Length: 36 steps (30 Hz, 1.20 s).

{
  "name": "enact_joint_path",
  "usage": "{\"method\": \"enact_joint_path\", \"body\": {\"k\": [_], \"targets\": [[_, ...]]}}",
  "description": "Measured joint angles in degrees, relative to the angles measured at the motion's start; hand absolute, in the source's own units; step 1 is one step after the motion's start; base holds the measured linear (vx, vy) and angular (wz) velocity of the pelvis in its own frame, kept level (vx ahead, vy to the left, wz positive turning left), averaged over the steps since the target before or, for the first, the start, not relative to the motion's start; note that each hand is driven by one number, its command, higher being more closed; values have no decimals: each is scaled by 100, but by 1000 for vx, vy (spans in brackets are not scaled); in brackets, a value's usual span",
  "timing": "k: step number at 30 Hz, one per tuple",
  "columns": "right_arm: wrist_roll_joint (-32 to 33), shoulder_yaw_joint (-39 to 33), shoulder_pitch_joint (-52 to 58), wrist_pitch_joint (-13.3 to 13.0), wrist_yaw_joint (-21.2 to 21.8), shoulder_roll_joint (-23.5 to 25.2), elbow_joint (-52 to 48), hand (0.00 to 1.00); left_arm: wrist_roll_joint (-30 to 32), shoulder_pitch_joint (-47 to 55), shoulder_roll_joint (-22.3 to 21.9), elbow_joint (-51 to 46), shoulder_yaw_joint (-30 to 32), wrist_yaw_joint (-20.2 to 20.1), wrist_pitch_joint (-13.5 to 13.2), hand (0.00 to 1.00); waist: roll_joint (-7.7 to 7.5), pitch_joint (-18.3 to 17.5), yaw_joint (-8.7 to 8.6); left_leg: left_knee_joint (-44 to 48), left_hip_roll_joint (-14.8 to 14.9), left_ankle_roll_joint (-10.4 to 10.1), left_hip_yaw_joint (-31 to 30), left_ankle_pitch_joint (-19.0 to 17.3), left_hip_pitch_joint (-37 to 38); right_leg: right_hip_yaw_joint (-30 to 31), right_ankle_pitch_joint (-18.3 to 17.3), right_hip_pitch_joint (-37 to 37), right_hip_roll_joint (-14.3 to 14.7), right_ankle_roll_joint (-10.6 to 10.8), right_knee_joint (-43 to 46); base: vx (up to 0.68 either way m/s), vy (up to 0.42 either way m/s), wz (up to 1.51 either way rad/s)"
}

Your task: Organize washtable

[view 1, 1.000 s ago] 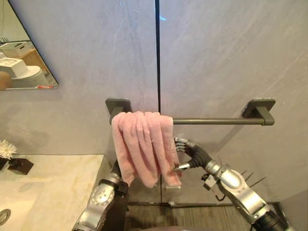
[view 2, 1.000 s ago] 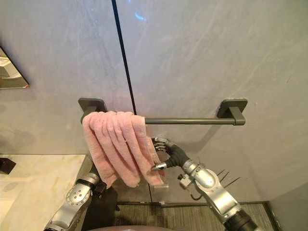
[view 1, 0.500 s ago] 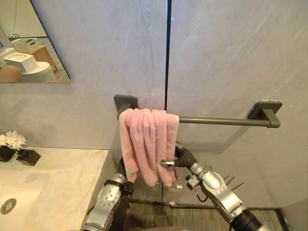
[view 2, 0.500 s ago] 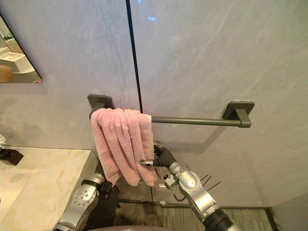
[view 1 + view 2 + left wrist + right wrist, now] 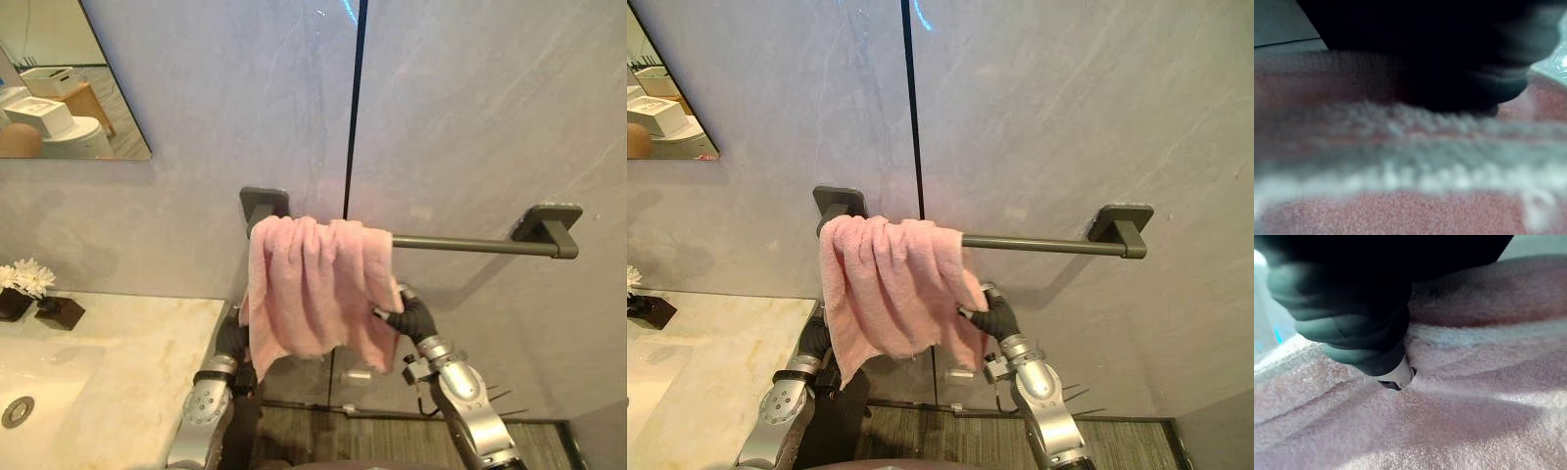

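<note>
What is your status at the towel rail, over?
Left robot hand behind pink towel. Right robot hand against its right edge. Towel draped, bunched, on rail, left end. No obstruction seen.
</note>
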Motion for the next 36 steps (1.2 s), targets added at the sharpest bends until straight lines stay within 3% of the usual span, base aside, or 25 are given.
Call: {"method": "enact_joint_path", "body": {"k": [7, 13, 18, 24, 33, 34, 36], "targets": [[5, -638, 124, 2, -184, 363, -78, 100, -2, 6, -273, -246, 41, -132, -21, 100, 9, -4, -147, 28, -5, 0, 163, -3, -12, 197, 177, -93, 15, 22, -123, 28, 15, -12], [9, -944, 269, -3, -211, 569, -76, 100, 0, 27, -379, -247, -116, -246, -46, 100, 9, -5, -152, 103, -32, 52, 269, -46, -14, 326, 200, -94, 25, 32, -176, 31, 15, -10], [9, -966, 246, -25, -237, 575, 49, 100, 1, 23, -381, -246, -150, -255, -46, 100, 14, -8, -154, 106, -60, 72, 305, -105, -2, 365, 201, -98, -4, 57, -174, -6, 18, -3], [1, -1072, 212, -249, -251, 661, 421, 100, 4, 23, -369, -156, -328, -250, -48, 100, 22, -14, -164, 103, -84, 56, 318, -141, 2, 390, 185, -101, -59, 90, -162, 0, 0, 0], [-193, -1077, 88, -378, -251, 696, 922, 100, 6, -46, -286, 502, -431, -251, -52, 100, 27, -189, -191, 100, -142, 97, 331, -117, 32, 414, 200, -86, -77, 109, -170, -4, -1, 0], [-232, -1077, 57, -383, -255, 712, 1018, 0, 8, -48, -278, 570, -430, -249, -53, 0, 33, -192, -205, 98, -142, 95, 336, -117, 39, 419, 201, -84, -77, 107, -170, -38, -6, -1], [-232, -1078, 16, -383, -361, 734, 1152, 0, 9, -48, -278, 702, -416, -239, -51, 0, 48, -207, -208, 89, -143, 86, 336, -121, 42, 419, 203, -84, -77, 105, -171, -18, -3, 0]]}}
